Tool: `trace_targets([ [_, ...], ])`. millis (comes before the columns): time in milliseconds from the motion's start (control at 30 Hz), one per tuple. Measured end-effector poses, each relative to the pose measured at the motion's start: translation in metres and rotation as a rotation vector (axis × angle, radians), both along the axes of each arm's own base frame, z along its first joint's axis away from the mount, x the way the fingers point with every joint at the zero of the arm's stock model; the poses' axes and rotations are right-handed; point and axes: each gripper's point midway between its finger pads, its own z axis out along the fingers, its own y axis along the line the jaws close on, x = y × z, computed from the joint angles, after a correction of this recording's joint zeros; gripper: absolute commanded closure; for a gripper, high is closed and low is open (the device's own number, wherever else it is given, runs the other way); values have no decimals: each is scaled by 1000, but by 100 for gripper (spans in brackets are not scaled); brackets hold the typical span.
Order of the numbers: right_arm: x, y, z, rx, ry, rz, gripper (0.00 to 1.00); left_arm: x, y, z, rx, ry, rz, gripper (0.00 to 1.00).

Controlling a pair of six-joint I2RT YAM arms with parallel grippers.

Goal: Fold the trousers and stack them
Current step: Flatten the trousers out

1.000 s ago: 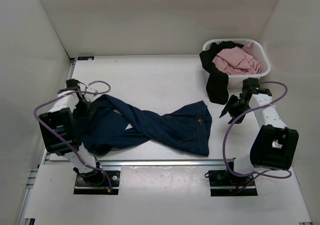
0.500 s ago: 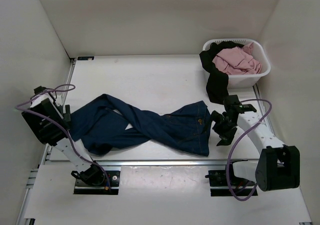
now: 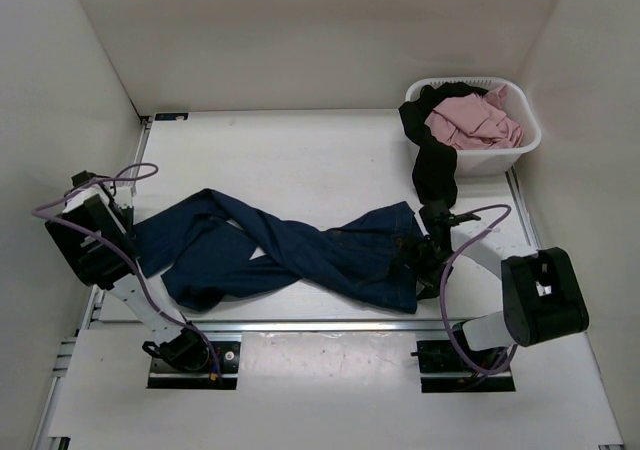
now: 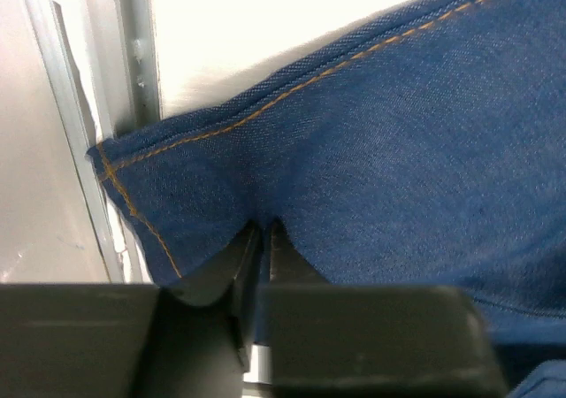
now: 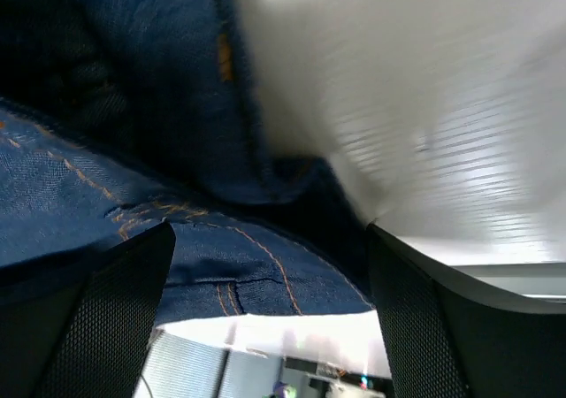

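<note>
My left pincer [image 4: 263, 232] clenches a hem of the trousers [image 4: 398, 150]. My right pincer [image 5: 270, 234] gapes wide over their other end.

trousers [image 4: 398, 150], left wrist view: cut off by the right and bottom edges.
left gripper [image 4: 263, 230]: trousers' hem pinched between its tips, hidden there.
table [image 5: 424, 106] beside trousers' waistband: blurred.
right gripper [image 5: 270, 230]: finger bases cut off below trousers.
</note>
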Motion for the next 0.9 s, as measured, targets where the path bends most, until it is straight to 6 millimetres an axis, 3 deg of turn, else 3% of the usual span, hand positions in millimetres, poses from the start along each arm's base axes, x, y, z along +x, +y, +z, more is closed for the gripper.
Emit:
trace_targets([
  [33,-2,4,0,8,11,9,8,1,-2,0,1,-9,-17,86],
  [67,-3,8,0,14,19,17,14,1,-2,1,6,-17,-27,86],
  [100,-4,11,0,20,27,27,28,1,-3,1,10,-25,-32,86],
  [167,-7,15,-2,29,46,47,70,1,-3,2,18,-43,-39,86],
  [200,-7,16,-5,32,57,54,99,1,-2,4,22,-48,-42,86],
  [333,-3,8,-5,56,95,27,100,3,-1,9,28,-50,-55,86],
  [433,41,-19,23,40,23,-35,100,21,8,33,78,-85,-86,86],
  [467,68,-30,45,38,-33,-57,100,31,12,46,105,-109,-101,86],
  [567,158,-69,128,20,-315,-88,100,77,24,114,232,-251,-159,86],
  [633,191,-95,183,9,-485,-98,100,103,26,168,316,-359,-195,86],
  [700,194,-115,214,9,-559,-114,100,120,22,222,394,-476,-229,86],
  [767,174,-124,219,17,-547,-126,100,119,15,260,450,-549,-258,86],
  [833,147,-126,204,25,-489,-141,100,100,8,276,490,-573,-279,81],
  [900,114,-123,178,40,-403,-165,100,73,-1,266,499,-539,-308,62],
])
